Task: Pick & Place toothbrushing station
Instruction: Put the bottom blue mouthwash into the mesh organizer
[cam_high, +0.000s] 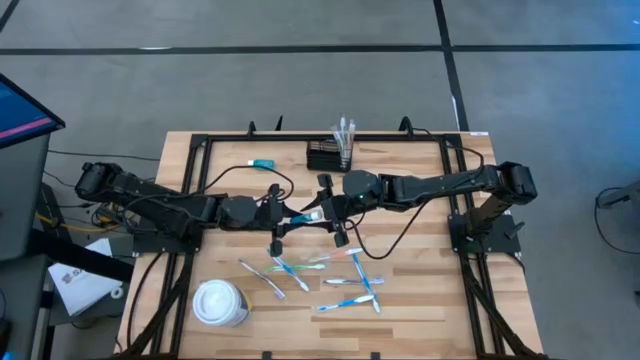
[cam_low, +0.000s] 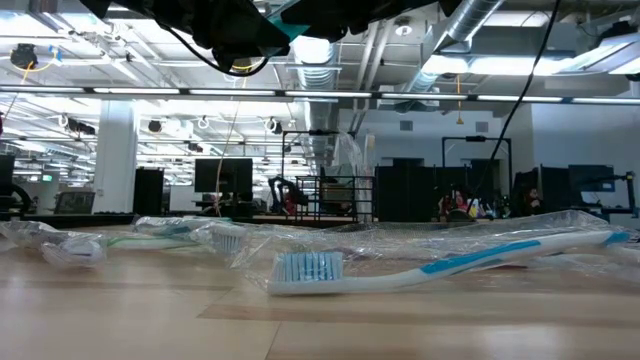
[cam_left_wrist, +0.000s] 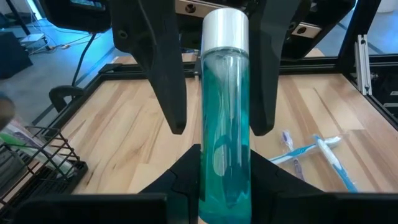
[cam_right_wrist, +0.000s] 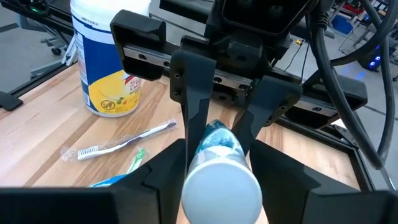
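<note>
Centrally, above the surface (cam_high: 400, 300): teal tube (cam_left_wrist: 225, 118) with white cap, pinched by left fingers (cam_left_wrist: 169, 74); right fingers (cam_right_wrist: 193, 118) spread around its cap end. Black mesh organiser (cam_high: 328, 157) at far edge.

Bright, even light comes from ceiling lamps (cam_low: 60, 92) far behind the table (cam_high: 420, 300). Shadows are soft. The tube (cam_left_wrist: 225, 124) cap glares and near wrapping looks blurred.

I count two arms of mine, two teal tubes (cam_left_wrist: 225, 118), one mesh organiser (cam_high: 328, 156), one cup (cam_high: 220, 302), and about seven toothbrushes (cam_high: 350, 283) scattered on the table.
</note>
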